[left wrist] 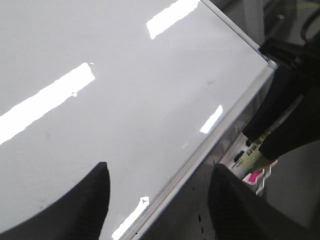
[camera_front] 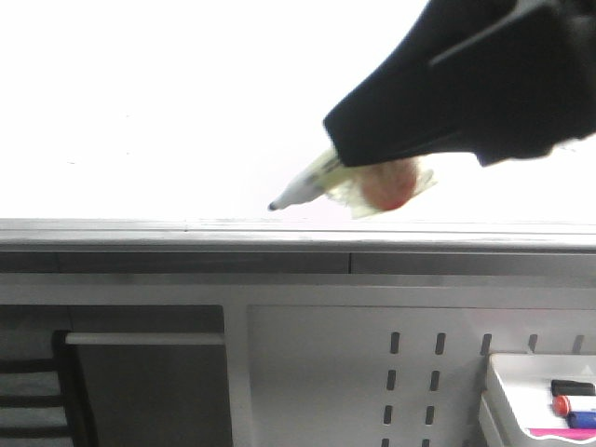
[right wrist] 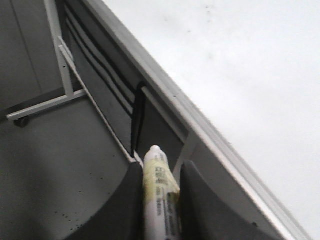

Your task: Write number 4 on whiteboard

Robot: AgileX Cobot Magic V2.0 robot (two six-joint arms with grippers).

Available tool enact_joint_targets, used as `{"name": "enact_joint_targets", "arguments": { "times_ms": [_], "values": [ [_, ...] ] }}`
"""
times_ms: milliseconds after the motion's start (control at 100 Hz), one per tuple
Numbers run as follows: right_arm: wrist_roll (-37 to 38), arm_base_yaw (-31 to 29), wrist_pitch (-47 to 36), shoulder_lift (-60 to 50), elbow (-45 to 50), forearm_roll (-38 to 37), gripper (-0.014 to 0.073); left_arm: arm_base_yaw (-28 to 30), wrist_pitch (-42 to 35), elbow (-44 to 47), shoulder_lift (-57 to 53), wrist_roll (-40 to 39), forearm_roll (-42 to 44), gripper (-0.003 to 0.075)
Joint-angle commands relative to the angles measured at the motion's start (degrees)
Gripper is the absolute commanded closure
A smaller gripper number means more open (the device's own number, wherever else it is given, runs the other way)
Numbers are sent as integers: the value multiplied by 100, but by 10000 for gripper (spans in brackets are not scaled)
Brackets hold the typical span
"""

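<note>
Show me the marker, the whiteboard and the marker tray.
marker (camera_front: 303, 189), front view, on its white barrel near the tip.
whiteboard (camera_front: 149, 112), front view, on its bare white face.
marker tray (camera_front: 510, 389), front view, on its white floor.

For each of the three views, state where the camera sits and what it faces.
Front: faces forward over the whiteboard; the right gripper holds a marker.
Left wrist: looks down the board; the left gripper is open and empty.
Right wrist: looks along the marker past the board's edge.
All three views show the whiteboard.

The right pincer (right wrist: 159, 200) grips a marker (right wrist: 158, 187) beside the whiteboard (right wrist: 240, 75) edge.
</note>
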Motion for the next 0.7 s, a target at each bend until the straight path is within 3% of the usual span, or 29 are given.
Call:
{"name": "enact_joint_targets", "arguments": {
  "times_ms": [0, 240, 360, 520, 690],
  "values": [
    [-23, -350, -605, -71, -168, -248, 658, 249, -297, 46, -425, -73, -551, 433],
    [-23, -1528, -1728, 33, -234, -270, 658, 583, -309, 634, -1243, -73, -835, 741],
    [-23, -1883, -1935, 279, -437, -336, 658, 583, -295, 721, -1258, -73, -931, 741],
    [-23, -1932, -1961, 659, -785, -430, 658, 583, -275, 721, -1258, -73, -931, 741],
    [-23, -1932, -1448, 1148, -1246, -562, 646, 583, -253, 721, -1258, -73, -931, 741]
  ]
}}
